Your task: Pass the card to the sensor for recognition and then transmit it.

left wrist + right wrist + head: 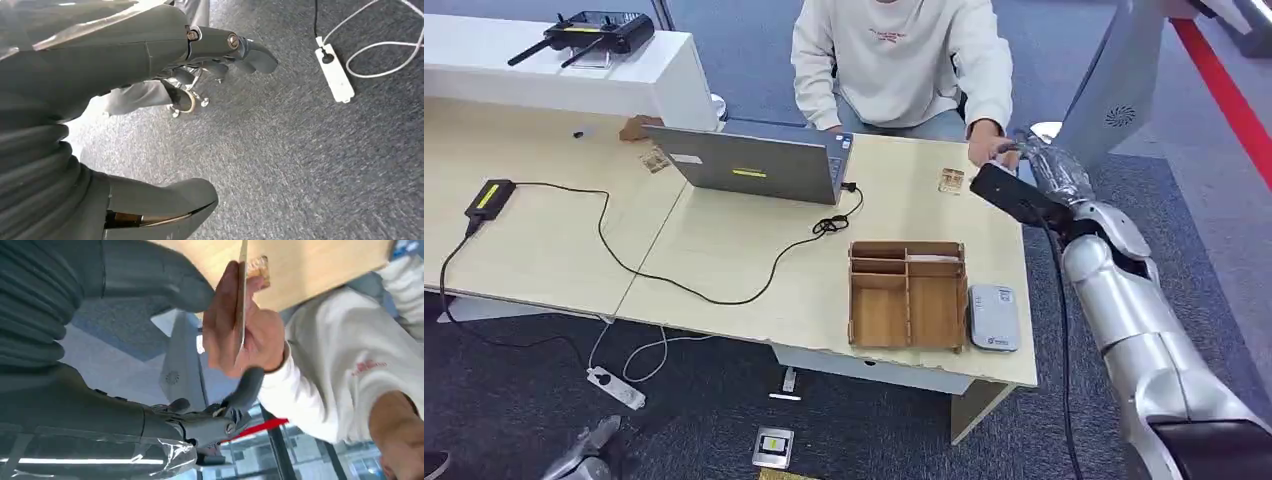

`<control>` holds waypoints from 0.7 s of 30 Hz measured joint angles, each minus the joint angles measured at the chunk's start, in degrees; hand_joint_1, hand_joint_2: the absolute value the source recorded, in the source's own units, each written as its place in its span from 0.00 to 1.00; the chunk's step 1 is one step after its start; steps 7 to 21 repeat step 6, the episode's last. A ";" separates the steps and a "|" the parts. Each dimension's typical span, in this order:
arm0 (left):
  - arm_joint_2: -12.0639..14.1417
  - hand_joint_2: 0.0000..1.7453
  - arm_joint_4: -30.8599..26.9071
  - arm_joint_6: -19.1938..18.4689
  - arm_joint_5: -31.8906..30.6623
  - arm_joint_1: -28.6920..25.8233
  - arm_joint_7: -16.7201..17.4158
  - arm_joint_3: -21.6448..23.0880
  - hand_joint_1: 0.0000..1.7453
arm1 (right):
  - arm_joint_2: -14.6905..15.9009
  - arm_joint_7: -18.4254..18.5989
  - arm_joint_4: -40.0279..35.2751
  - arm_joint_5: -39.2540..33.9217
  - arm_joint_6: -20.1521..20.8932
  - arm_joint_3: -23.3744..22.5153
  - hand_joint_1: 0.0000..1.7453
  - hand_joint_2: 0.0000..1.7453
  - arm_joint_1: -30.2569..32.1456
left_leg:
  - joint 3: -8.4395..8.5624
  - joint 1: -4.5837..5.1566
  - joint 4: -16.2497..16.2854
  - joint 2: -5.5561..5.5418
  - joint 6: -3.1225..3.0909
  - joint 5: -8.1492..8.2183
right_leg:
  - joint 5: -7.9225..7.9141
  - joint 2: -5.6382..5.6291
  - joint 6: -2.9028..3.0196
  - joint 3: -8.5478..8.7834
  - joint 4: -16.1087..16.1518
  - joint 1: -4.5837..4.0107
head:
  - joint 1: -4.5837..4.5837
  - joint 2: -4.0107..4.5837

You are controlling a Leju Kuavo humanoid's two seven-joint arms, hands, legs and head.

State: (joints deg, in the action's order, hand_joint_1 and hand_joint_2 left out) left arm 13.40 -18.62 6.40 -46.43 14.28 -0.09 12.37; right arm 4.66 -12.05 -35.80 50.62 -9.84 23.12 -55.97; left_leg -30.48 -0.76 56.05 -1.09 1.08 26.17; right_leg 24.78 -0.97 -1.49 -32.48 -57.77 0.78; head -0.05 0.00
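A person in a white sweatshirt sits behind the table. The person's hand (pixel 250 340) holds a thin card (pixel 241 295), seen edge-on. My right hand (pixel 1032 160) reaches over the table's far right corner to that hand. The card stands between my thumb (pixel 185 287) and my dark fingers (pixel 247 385), which are spread apart and not closed on it. The white card sensor (pixel 994 317) lies at the table's near right edge. My left hand (pixel 150 65) hangs low by the floor (pixel 584 455) and holds nothing.
A wooden compartment tray (pixel 908 295) sits beside the sensor. A grey laptop (pixel 754 165) with a black cable stands mid-table, and a small patterned tag (pixel 951 180) lies near the person. A black box (pixel 490 198) is at the left. A power strip (pixel 616 387) lies on the carpet.
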 joint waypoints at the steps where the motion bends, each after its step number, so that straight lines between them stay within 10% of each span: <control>1: 0.00 1.00 0.00 0.39 0.37 -0.04 -0.17 0.07 0.00 | 0.02 -1.15 -0.07 -0.87 -0.76 -0.13 0.00 1.00 -0.16 | 0.00 0.00 0.00 0.00 0.00 0.00 | 0.00 0.00 0.00 0.01 0.00 0.00 | 0.00 0.00; 6: -0.15 1.00 0.00 3.04 4.56 -1.47 -2.27 0.26 0.00 | -0.26 -5.87 -1.96 -12.17 -0.77 -1.88 0.00 1.00 -1.27 | 0.00 0.01 0.00 0.00 0.00 0.01 | 0.00 -0.02 0.00 0.02 -0.01 0.01 | 0.00 0.00; 21: -0.15 1.00 0.00 3.04 4.56 -1.47 -2.27 0.26 0.00 | -0.26 -5.87 -1.96 -12.17 -0.77 -1.88 0.00 1.00 -1.27 | 0.00 0.01 0.00 0.00 0.00 0.01 | 0.00 -0.02 0.00 0.02 -0.01 0.01 | 0.00 0.00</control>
